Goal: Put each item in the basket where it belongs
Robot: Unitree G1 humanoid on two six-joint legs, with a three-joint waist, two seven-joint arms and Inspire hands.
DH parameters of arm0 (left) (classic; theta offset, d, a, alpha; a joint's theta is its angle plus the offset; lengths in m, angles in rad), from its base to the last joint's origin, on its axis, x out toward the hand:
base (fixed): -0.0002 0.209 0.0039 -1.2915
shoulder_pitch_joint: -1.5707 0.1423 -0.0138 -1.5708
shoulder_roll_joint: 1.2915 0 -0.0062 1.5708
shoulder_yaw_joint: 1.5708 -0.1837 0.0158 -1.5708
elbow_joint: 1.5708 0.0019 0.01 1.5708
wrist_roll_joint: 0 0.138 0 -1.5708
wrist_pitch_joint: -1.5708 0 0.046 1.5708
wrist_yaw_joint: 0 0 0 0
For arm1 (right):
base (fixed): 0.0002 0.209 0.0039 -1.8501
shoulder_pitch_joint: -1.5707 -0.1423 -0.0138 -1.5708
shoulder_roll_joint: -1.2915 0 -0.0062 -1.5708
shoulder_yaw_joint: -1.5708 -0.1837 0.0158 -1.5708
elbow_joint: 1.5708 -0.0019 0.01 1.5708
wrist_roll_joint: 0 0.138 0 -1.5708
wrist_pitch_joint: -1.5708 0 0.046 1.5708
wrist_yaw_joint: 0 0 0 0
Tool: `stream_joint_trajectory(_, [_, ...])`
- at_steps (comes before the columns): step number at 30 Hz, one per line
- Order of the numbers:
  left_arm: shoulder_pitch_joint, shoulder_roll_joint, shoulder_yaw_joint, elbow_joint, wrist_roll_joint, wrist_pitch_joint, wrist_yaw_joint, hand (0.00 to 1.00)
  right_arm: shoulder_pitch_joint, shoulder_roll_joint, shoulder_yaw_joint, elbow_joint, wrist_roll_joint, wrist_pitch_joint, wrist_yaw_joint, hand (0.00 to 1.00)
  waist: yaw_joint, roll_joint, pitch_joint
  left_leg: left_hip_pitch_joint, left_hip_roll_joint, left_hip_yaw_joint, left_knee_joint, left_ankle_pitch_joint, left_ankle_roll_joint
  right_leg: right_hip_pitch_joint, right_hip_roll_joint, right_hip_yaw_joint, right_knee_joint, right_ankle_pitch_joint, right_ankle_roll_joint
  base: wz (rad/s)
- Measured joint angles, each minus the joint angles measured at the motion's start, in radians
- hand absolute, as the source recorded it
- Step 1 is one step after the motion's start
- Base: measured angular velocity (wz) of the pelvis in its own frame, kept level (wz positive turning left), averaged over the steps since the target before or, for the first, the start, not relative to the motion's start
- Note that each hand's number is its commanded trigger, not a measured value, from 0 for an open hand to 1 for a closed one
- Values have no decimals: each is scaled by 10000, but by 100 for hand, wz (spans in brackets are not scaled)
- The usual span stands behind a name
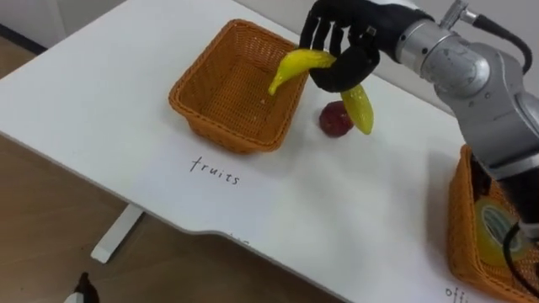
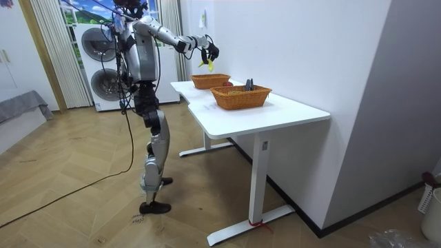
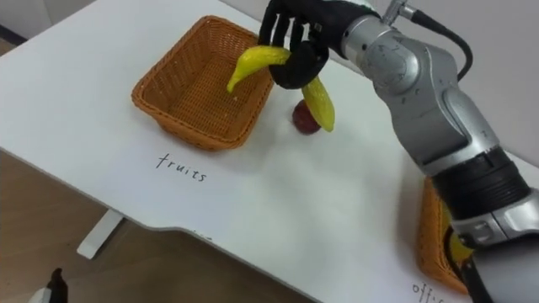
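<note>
**Banana held above the fruit basket's edge**

The banana [image 1: 296, 64] is in the right hand [image 1: 341, 49], clear of the worktop [image 1: 101, 93] and over the right-hand rim of the fruit basket [image 1: 226, 130]. Its curved length runs from upper left to lower right. One end points left and slightly down over the inside of the basket, and the other hangs down toward a red fruit [image 1: 334, 119], possibly an apple, lying on the worktop just beside the basket. The fingers are curled round the banana's middle. The right arm comes in from the right, stretched out and raised. A second basket [image 1: 459, 220] sits well apart to the right.
</note>
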Motion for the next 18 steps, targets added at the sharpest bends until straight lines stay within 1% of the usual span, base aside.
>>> stream_joint_trajectory(2, [6,40,-6,-13,0,-1,4,0,0,68,9,219,6,-34,-149,100,38,-34,-1,-15,-5,-31,-2,0,0,0,0,-14,3,0,0,7])
stream_joint_trajectory(4, [40,120,-98,-113,0,-3,7,0,0,71,79,327,8,-125,-311,100,63,-79,-3,-75,-10,-64,12,0,0,-20,-1,-103,2,0,0,7])
stream_joint_trajectory(6, [57,135,-97,-225,9,-3,5,0,0,72,111,428,-53,-185,-419,100,85,-111,-9,-140,-14,-67,45,0,1,-42,-4,-164,2,0,0,5])
stream_joint_trajectory(10, [75,158,-182,-403,39,-12,-4,0,-15,64,303,521,-378,-237,-669,100,179,-154,-1,-255,-15,-27,123,0,1,-157,-7,-131,7,0,0,-2])
stream_joint_trajectory(11, [76,157,-214,-423,238,-17,-3,0,-18,65,448,614,-385,-250,-718,100,210,-157,11,-255,-15,-21,135,0,1,-157,-10,-125,7,0,0,0])
stream_joint_trajectory(12, [82,160,-233,-484,347,-21,-4,0,-19,65,568,690,-394,-261,-718,100,237,-152,58,-278,-15,-25,164,0,1,-158,-8,-117,7,0,0,3])
stream_joint_trajectory(13, [79,164,-259,-507,387,-27,-2,0,-20,64,618,718,-397,-270,-719,100,256,-177,74,-290,-14,-26,177,0,1,-161,-6,-108,7,0,1,5])
stream_joint_trajectory(15, [83,176,-307,-558,397,-31,-3,0,-36,69,775,872,-397,-406,-719,100,281,-184,146,-403,-12,-32,209,0,0,-249,1,-80,9,-3,4,0])
stream_joint_trajectory(17, [127,175,-332,-563,397,-32,-4,0,-40,68,779,917,-397,-426,-719,100,309,-214,125,-502,-20,-31,258,-1,0,-321,3,-15,2,-3,4,0])
stream_joint_trajectory(18, [169,186,-331,-563,396,-37,-5,0,-40,68,779,931,-397,-436,-719,100,326,-204,134,-511,-21,-35,265,-1,0,-321,6,-15,2,-3,4,0])
